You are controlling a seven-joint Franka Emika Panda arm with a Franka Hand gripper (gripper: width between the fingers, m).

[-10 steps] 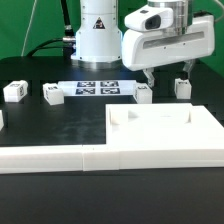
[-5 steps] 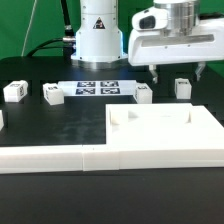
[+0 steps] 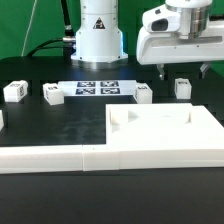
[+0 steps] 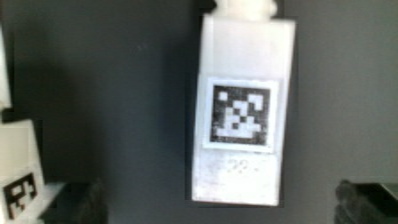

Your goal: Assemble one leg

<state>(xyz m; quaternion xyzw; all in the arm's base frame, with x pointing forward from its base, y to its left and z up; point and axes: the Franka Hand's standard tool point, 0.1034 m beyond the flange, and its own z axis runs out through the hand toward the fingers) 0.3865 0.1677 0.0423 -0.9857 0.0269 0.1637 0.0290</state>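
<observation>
A leg (image 3: 183, 88), a small white post with a black-and-white tag, lies on the black table at the exterior view's right. My gripper (image 3: 184, 71) hangs open just above it, one finger on each side, holding nothing. In the wrist view the same leg (image 4: 244, 110) lies lengthwise between my dark fingertips (image 4: 365, 200), tag facing up, and the gripper (image 4: 214, 205) is clear of it. Three more legs lie in the row: one near the middle (image 3: 143, 93) and two at the left (image 3: 51, 94) (image 3: 14, 90).
The large flat white panel (image 3: 165, 128) lies in front of the legs at the right. A low white bar (image 3: 50, 158) runs along the table's front. The marker board (image 3: 98, 87) lies by the robot base (image 3: 98, 40). Another white part (image 4: 15, 160) shows in the wrist view.
My gripper has moved toward the exterior view's right, from beside the middle leg to over the rightmost leg. It stays open. No part has moved.
</observation>
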